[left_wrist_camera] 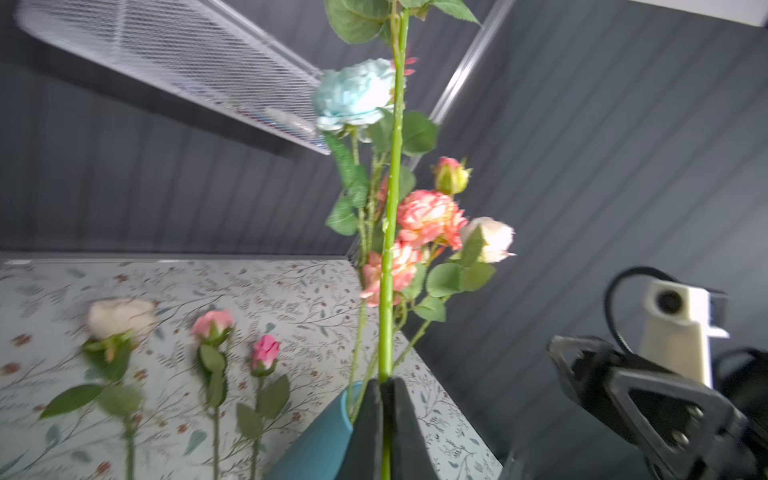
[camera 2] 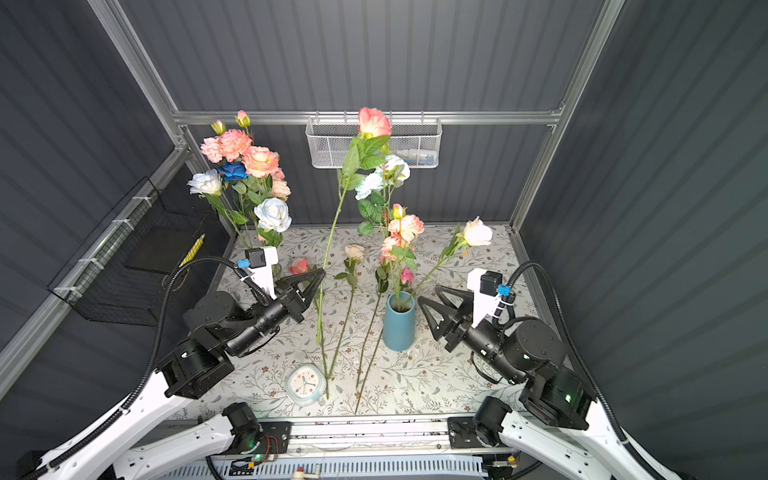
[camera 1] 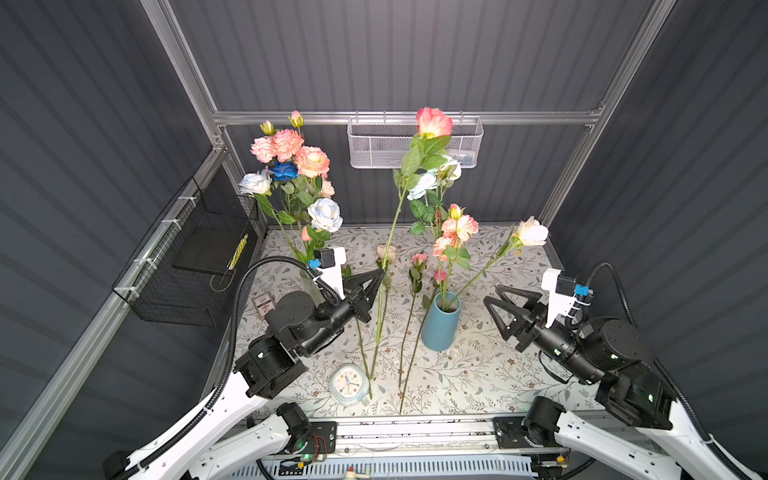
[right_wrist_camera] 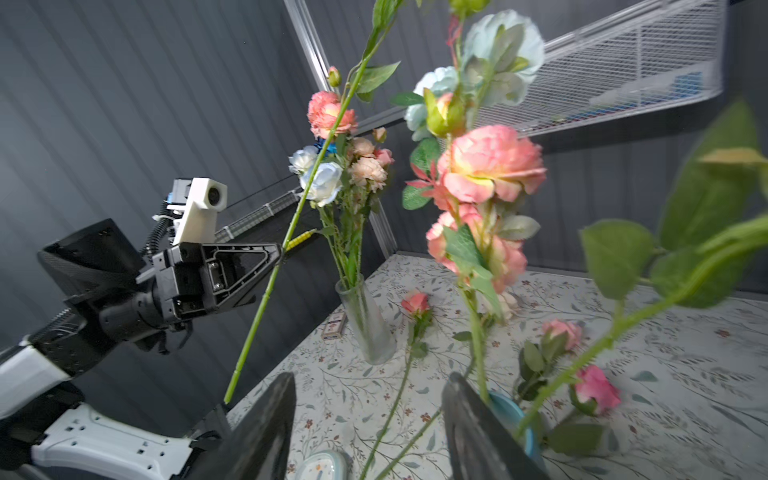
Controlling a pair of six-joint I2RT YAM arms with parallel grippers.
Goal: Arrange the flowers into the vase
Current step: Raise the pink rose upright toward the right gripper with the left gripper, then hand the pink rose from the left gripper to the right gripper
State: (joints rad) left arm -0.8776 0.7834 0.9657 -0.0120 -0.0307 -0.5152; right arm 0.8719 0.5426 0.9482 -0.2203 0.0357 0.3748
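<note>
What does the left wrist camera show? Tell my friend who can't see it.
The left gripper, jaws shut, holds a long green stem in front of a blue vase of pink, cream and pale blue flowers. Three small roses lie on the flowery tablecloth.

Coral rose (left_wrist_camera: 392,208), bloom: cut off at the frame edge in the left wrist view.
Glass vase (camera 1: 307,289): mostly hidden behind the left arm (camera 1: 316,320) in both top views.
White wire basket (camera 1: 374,145), contents: too small to name.
Card (camera 1: 263,302), print: unreadable.
Blue vase (right_wrist_camera: 509,409): largely behind the right pincer (right_wrist_camera: 370,376) in the right wrist view.
</note>
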